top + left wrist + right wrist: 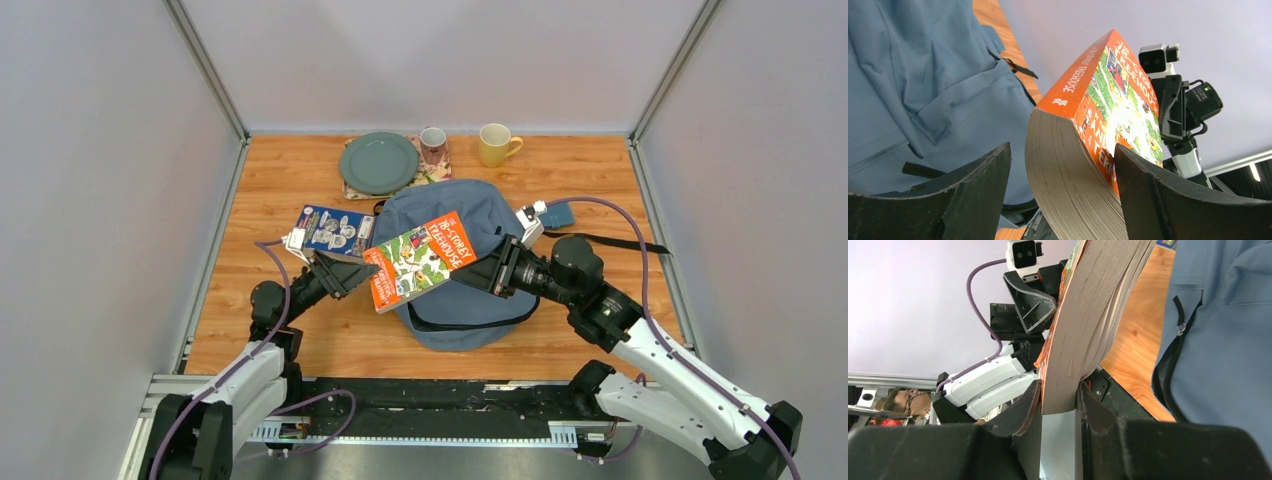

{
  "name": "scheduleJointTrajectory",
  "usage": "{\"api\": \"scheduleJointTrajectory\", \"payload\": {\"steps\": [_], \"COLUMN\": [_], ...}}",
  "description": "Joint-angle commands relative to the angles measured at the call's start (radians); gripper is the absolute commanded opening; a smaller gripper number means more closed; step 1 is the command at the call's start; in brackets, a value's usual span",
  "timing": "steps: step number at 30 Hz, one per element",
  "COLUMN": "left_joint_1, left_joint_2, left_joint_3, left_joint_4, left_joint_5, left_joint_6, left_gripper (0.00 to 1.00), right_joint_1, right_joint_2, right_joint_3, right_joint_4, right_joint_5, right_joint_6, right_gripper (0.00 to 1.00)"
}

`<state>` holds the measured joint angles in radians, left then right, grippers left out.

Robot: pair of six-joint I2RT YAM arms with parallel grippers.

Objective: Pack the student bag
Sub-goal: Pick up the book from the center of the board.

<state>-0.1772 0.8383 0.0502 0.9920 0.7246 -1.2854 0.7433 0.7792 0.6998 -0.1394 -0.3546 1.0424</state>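
Right here at the near side, my right gripper [1058,395] is clamped tight on the edge of the orange book [420,258], pages pinched between both fingers. My left gripper [1062,150] is spread wide, one finger on each side of the book's opposite end. The page edge sits in the gap, and I can't tell whether either finger touches it. So the book hangs between my two arms, tilted, cover up in the top view, and only the right has a grasp on it.

Underneath and just beyond lies the bag [470,310], slumped flat on the table [300,340] about mid-table and right of centre. The book covers its left part. Whether book and bag touch, I can't tell. A black zipper [1168,365] runs down the fabric beside my right fingers, and a black strap [620,243] trails off to the right.

Further out, a blue book [335,230] lies flat just past my left wrist, beside the bag's left edge. A teal case [557,213] sits at the bag's far right. Along the far edge are a green plate [378,162], a pink mug [433,145] and a yellow mug [495,145].
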Motion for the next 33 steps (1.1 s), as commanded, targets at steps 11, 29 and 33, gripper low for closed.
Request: {"api": "scheduleJointTrajectory", "payload": {"steps": [11,29,33], "left_joint_1": [-0.008,-0.022,-0.022], "left_joint_2": [0.065,-0.027,-0.045], "left_joint_3": [0.095,0.190,0.260], "left_joint_4": [0.273,-0.034,-0.133], "left_joint_5": [0.068,0.206,0.254], "left_joint_6": [-0.126,-0.028,0.052], "left_gripper": [0.82,0.00,0.00], "right_joint_1": [-0.001,-0.001,-0.008], "right_joint_2": [-0.017,-0.043,-0.132], "right_joint_3": [0.017,0.095,0.116], "right_joint_4": [0.238,-0.282,-0.411], "right_joint_5": [-0.152,0.190,0.290], "right_joint_6": [0.067,-0.246,-0.353], "right_gripper": [0.00,0.71,0.88]}}
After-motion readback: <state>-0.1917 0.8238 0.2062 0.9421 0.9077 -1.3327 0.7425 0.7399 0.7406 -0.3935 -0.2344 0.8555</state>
